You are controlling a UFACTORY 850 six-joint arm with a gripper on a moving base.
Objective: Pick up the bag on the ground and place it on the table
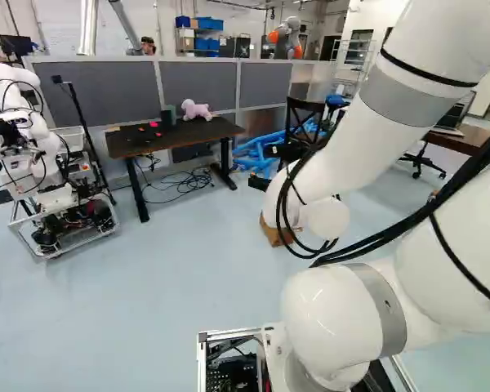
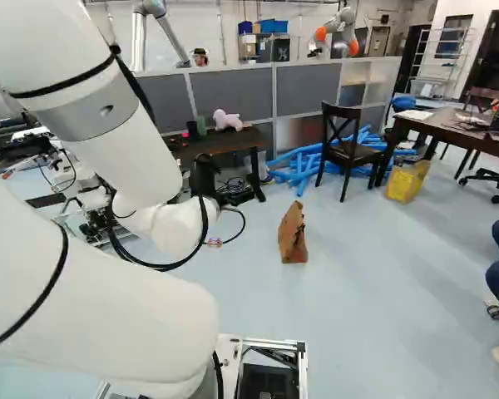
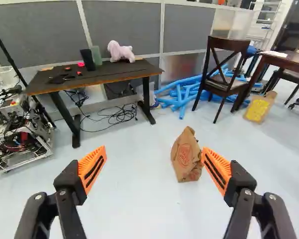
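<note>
- Fingers (image 3: 93,167): standing wide apart, orange pads facing each other across a broad gap; nothing held between them.
- Bag (image 3: 183,157): brown paper, printed mark on its face, top crumpled. Found standing on the floor (image 3: 139,189), ahead of the fingers and off to one side, its edge in line with one fingertip in the wrist view.
- Bag, base views: in plain sight near the middle of the right base view; partly hidden behind the arm (image 1: 351,147) in the left base view.
- Tabletop (image 3: 107,74): dark, with a wooden edge, on black legs, set before the grey partition (image 3: 122,30). It lies beyond the bag, towards the left of the left base view.
- Items on the tabletop: a pink plush toy (image 3: 121,51), a green object (image 3: 96,55) and a black object (image 3: 87,59) side by side, plus small pink and dark pieces.
- Beneath the tabletop: loose black cables (image 3: 114,117) on the floor.
- Dark wooden chair (image 3: 224,84): upright beyond the bag, blue tubes (image 3: 182,97) piled beside and behind it.
- Second table (image 2: 441,125): brown, at the right of the right base view, a yellow bag (image 2: 406,181) on the floor near it.
- Another robot (image 1: 33,139): at the left of the left base view, on a wheeled frame.
</note>
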